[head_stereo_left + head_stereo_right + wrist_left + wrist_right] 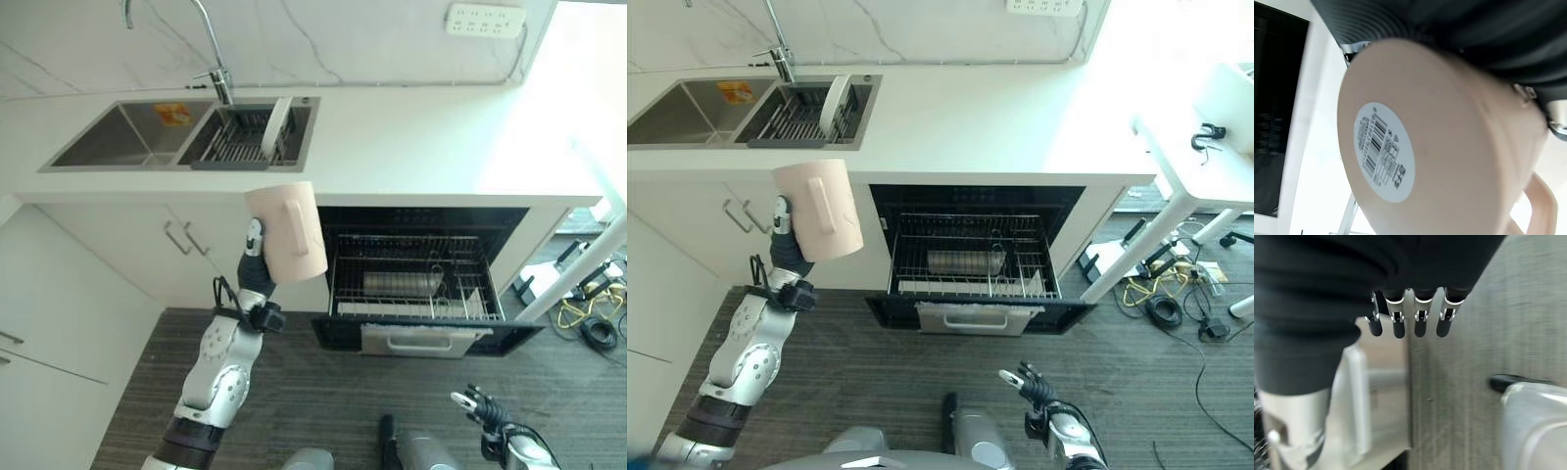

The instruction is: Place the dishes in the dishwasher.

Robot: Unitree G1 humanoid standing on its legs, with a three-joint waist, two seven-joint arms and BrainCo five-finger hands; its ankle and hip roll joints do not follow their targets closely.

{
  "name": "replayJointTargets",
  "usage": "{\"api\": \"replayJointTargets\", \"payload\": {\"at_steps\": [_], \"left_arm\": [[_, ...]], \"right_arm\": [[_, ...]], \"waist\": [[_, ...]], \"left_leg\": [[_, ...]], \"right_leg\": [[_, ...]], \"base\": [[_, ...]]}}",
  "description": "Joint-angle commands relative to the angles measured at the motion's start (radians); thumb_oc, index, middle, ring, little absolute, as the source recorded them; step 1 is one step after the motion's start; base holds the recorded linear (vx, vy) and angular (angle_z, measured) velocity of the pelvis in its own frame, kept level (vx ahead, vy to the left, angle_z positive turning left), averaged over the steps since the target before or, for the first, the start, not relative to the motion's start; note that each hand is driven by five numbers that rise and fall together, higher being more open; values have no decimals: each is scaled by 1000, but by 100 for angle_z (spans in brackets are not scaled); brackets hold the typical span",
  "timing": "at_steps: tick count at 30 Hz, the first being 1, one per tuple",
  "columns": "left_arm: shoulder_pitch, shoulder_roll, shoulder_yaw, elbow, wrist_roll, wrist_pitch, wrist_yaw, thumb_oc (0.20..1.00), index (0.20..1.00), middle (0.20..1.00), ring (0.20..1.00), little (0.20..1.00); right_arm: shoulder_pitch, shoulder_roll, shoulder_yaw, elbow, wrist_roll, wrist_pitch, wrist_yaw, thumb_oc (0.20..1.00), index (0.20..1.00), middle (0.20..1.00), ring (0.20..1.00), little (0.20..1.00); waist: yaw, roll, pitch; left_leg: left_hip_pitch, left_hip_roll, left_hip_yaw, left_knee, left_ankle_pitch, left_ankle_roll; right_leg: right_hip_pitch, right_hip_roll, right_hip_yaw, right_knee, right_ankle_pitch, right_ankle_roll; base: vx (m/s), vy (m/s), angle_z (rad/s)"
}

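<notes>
Left eye view | left robot hand (254,257) clasps pink mug (288,231) | white counter (411,137) | right robot hand (1027,380) relaxed above grey floor (323,392)

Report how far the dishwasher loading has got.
Done: the dishwasher rack is pulled out. In hand: the left robot hand holds a pink mug beside the opening. Left: racking the mug and the plate in the sink. The right robot hand hangs idle.

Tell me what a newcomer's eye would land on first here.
First, the pale pink plastic mug with a side handle, held up by the left hand in front of the white counter edge. Next, the open dishwasher to its right, its wire rack pulled out. The right hand hangs low over the floor.
</notes>
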Motion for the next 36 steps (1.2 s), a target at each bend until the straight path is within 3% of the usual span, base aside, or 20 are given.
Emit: {"api": "replayJointTargets", "payload": {"at_steps": [1, 3, 6, 8, 20, 21, 22, 24, 25, 26, 28, 30, 33, 36], "left_arm": [[-74, 19, 45, -39, -59, -53, -5, 200, 200, 200, 200, 200], [-100, 3, 24, 0, -57, -56, -24, 200, 200, 200, 200, 200], [-116, 3, -4, 23, -55, -78, -26, 200, 200, 200, 200, 200], [-99, -3, -2, 21, -38, -89, -20, 200, 200, 200, 200, 200], [-75, 16, 28, 20, -11, -86, -45, 200, 200, 200, 200, 200], [-66, 24, 36, 13, -2, -91, -54, 200, 200, 200, 200, 200], [-69, 28, 33, 14, 5, -98, -51, 200, 200, 200, 200, 200], [-96, 36, 19, 18, 22, -113, -42, 200, 200, 200, 200, 200], [-119, 38, 7, 17, 29, -110, -32, 200, 200, 200, 200, 200], [-157, 43, -6, 19, 88, -90, -3, 200, 200, 200, 200, 200], [-174, 58, -16, 21, 163, -89, 25, 200, 200, 200, 200, 200], [-166, 65, -8, 4, 187, -82, 63, 200, 200, 200, 200, 200], [-130, 56, 16, -33, 154, -62, 111, 200, 200, 200, 200, 200], [-93, 30, 30, -76, 117, -45, 123, 200, 200, 200, 200, 200]], "right_arm": [[-9, -2, 2, 50, 9, -27, -16, 1000, 1000, 1000, 1000, 1000], [1, -4, -7, 44, 34, -28, -39, 1000, 1000, 1000, 1000, 1000], [3, -9, -30, 54, 19, -31, -39, 1000, 1000, 1000, 1000, 1000], [0, -20, -31, 62, 20, -21, -24, 1000, 1000, 1000, 1000, 1000], [32, 20, -10, 39, -8, -40, -27, 1000, 1000, 1000, 1000, 1000], [22, 27, -1, 18, -26, -41, -27, 1000, 1000, 1000, 1000, 1000], [19, 29, 4, 7, -26, -39, -29, 1000, 1000, 1000, 1000, 1000], [12, 31, 10, -9, -8, -45, -21, 1000, 1000, 1000, 1000, 1000], [5, 36, 13, -8, 1, -54, -11, 1000, 1000, 1000, 1000, 1000], [-13, 45, 20, -5, 20, -53, 2, 1000, 1000, 1000, 1000, 1000], [-17, 51, 26, -9, 17, -53, 24, 1000, 1000, 1000, 1000, 1000], [-9, 71, 45, -32, 20, -48, 51, 1000, 1000, 1000, 1000, 1000], [0, 71, 65, -73, 0, 7, 48, 1000, 1000, 1000, 1000, 1000], [9, 48, 73, -113, 2, 48, 34, 1000, 1000, 1000, 1000, 1000]], "waist": [[-24, -46, -23], [-48, -34, -22], [-66, 3, -12], [-48, 5, -26], [-25, -12, -55], [-17, -3, -46], [-20, 2, -39], [-31, 10, -17], [-29, 1, -9], [-16, -23, 2], [-12, -39, 6], [1, -47, -3], [4, -49, -25], [-8, -45, -30]], "left_leg": [[82, -60, 129, 2, -11, 30], [62, -32, 206, 2, -3, 22], [11, -42, 211, 2, -22, 11], [-17, -78, 129, 2, -23, 19], [-25, -95, 142, 2, -73, 47], [-26, -72, 164, 2, -68, 56], [-27, -66, 164, 2, -66, 63], [-21, -56, 152, 2, -59, 79], [-10, -57, 150, 2, -58, 82], [7, -58, 138, 2, -66, 75], [22, -49, 131, 2, -76, 64], [39, -1, 142, 2, -78, 27], [45, 47, 145, 2, -72, -15], [27, 95, 161, 2, -37, -45]], "right_leg": [[99, -133, -46, -63, -27, 143], [116, -124, -89, -63, -40, 134], [132, -96, -100, -63, -49, 136], [132, -85, -81, -63, -61, 136], [122, -107, -109, -63, -59, 165], [143, -119, -163, -63, -41, 173], [144, -122, -171, -63, -15, 178], [143, -134, -157, -63, 51, 196], [131, -172, -139, -63, 69, 205], [104, -223, -85, -63, 63, 223], [84, -252, -42, -63, 74, 244], [83, -289, -55, -63, 51, 270], [103, -276, -86, -63, -3, 264], [108, -244, -116, -63, -35, 222]], "base": [[110, -194, -12], [63, -83, 30], [45, 74, 63], [30, 128, 2], [-33, 120, -8], [-88, 84, -8], [-111, 47, -13], [-79, -71, -11], [-74, -407, 2], [-56, -475, 8], [7, -451, 2], [92, -528, 8], [135, -437, -13], [67, -283, 4]]}}
